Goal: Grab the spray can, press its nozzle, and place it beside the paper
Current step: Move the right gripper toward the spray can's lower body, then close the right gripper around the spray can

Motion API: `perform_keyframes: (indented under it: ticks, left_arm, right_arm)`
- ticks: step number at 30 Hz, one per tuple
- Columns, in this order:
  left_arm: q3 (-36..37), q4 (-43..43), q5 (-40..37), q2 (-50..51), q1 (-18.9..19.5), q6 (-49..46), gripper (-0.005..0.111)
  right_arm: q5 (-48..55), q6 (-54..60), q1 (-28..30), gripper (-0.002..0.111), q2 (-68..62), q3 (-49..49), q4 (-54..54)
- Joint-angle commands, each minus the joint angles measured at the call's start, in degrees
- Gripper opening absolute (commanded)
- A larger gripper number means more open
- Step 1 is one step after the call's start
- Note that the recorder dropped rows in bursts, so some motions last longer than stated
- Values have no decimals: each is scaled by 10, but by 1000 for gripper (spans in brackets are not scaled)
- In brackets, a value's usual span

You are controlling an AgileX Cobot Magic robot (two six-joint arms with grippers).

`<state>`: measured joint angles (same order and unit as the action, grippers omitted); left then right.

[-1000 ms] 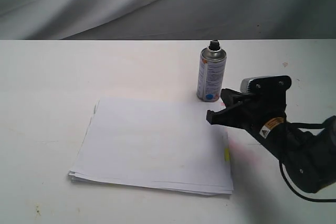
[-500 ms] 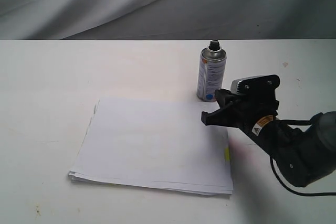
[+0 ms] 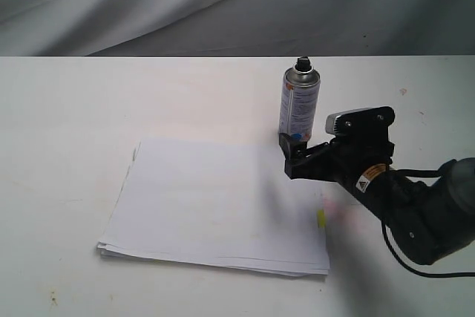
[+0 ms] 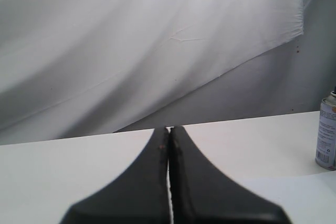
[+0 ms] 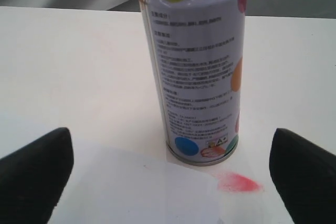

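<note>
Exterior view: I'm looking at one spray can (image 3: 299, 105) standing upright, long axis vertical, one nozzle (image 3: 302, 63) on top, just off the far right corner of the one paper (image 3: 215, 206) stack. My right gripper (image 3: 290, 155) is hanging spread wide down by the can's base, so it's clearly the nearer arm.

Left wrist view: the left gripper (image 4: 169, 129) is sitting pressed together, with the can well apart from it.

Right wrist view: the can is sitting dead ahead, and both fingers (image 5: 37, 171) are flanking it without touching.
</note>
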<state>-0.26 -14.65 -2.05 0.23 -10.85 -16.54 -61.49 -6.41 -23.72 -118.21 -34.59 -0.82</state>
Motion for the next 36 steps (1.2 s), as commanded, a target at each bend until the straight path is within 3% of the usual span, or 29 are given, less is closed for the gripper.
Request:
perform_keyframes:
  ticks: [1,14,36]
  left_arm:
    - [3,1,1,-2,0,0,0]
    - [3,1,1,-2,0,0,0]
    - [3,1,1,-2,0,0,0]
  right_arm:
    - [9,4,5,93,-6,-10,0]
    - [25,75,5,93,-62,-93,-28]
    - [97,64,25,93,-131,-242,8]
